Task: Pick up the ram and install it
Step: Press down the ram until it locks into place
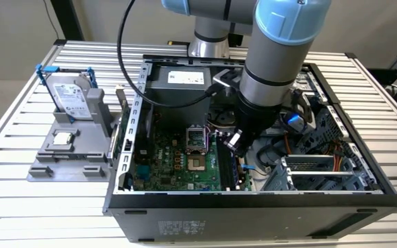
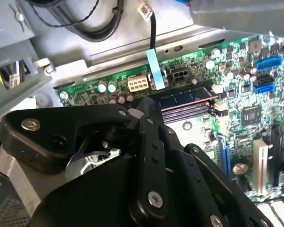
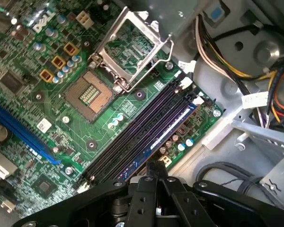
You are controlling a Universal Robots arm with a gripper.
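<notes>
my gripper (image 3: 156,176) hovers over the ram (image 3: 163,135), apparently already lying in its motherboard (image 3: 61,118) slot; fingers look narrow and empty. pressing squarely along the stick should seat it.

The ram (image 3: 163,137), a long thin blue-green stick, sits on edge in the outermost memory slot, running diagonally through the middle of the first wrist view; in the second wrist view (image 2: 184,97) it lies centre-right.
</notes>
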